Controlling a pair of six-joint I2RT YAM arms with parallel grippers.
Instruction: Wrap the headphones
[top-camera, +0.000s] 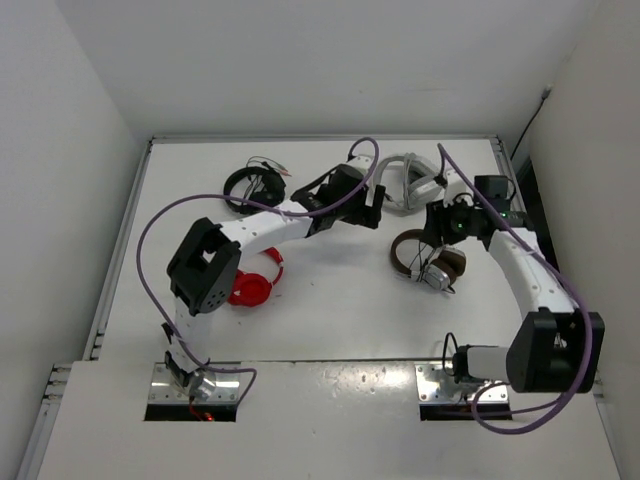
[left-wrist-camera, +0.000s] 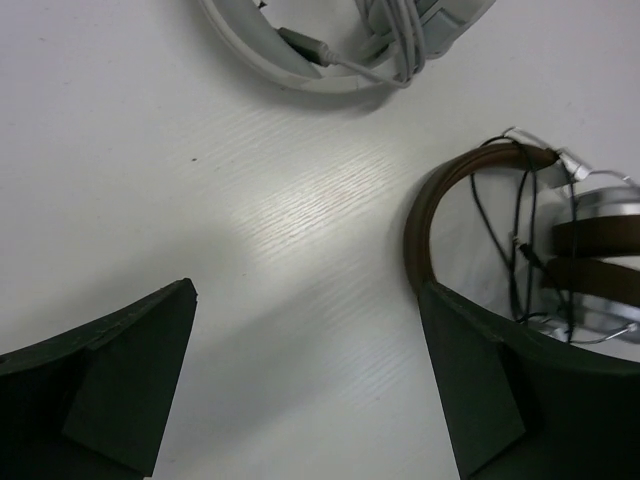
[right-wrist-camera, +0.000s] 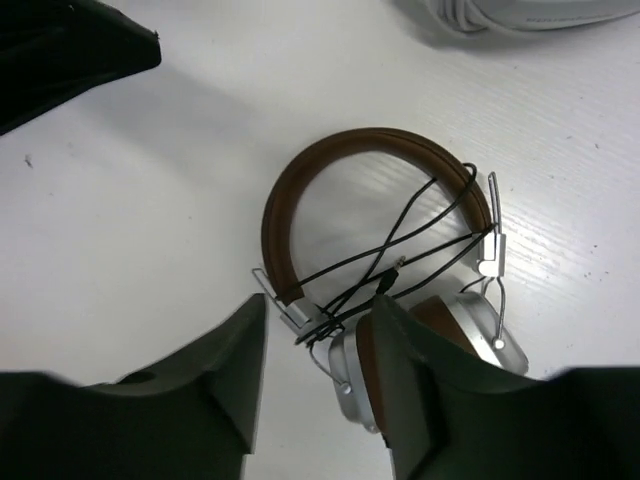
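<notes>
The headphones (top-camera: 425, 258) lie flat on the table at centre right, with a dark brown headband (right-wrist-camera: 300, 190) and silver ear cups (right-wrist-camera: 470, 335) folded together. The thin black cable (right-wrist-camera: 410, 235) is wound across the headband's opening, and its plug end lies loose among the strands. My right gripper (right-wrist-camera: 315, 310) is open and empty, hovering over the hinge by the ear cups. My left gripper (left-wrist-camera: 310, 300) is wide open and empty over bare table, just left of the headband (left-wrist-camera: 420, 220).
White-grey headphones (top-camera: 405, 180) lie just behind the brown ones and show in the left wrist view (left-wrist-camera: 330, 50). Black headphones (top-camera: 255, 187) lie at the back left. Red headphones (top-camera: 255, 285) lie beside the left arm. Walls enclose the table.
</notes>
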